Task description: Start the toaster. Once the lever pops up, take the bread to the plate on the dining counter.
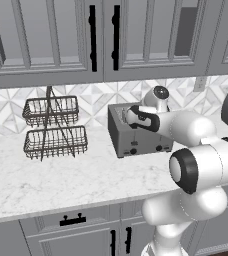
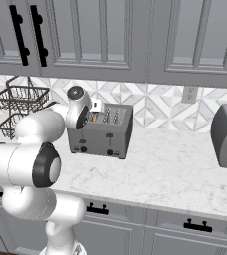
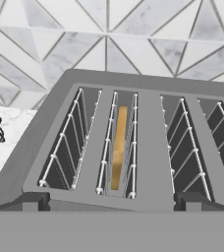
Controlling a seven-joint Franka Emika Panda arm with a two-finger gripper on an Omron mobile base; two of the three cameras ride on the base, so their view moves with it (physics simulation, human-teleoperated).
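Hand view: my hand (image 2: 96,106) hangs w/ jaws spread wide, empty, right over the toaster (image 3: 128,147). The bread (image 3: 118,147) sits deep in a slot. Risk: I drop into the slots & miss the lever, jamming on wire guides.

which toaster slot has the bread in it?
In the hand view, the toaster shows four wire-lined openings; the bread sits in the second from the left, as a thin golden-brown strip. The other three openings show bare wire guides and dark walls.
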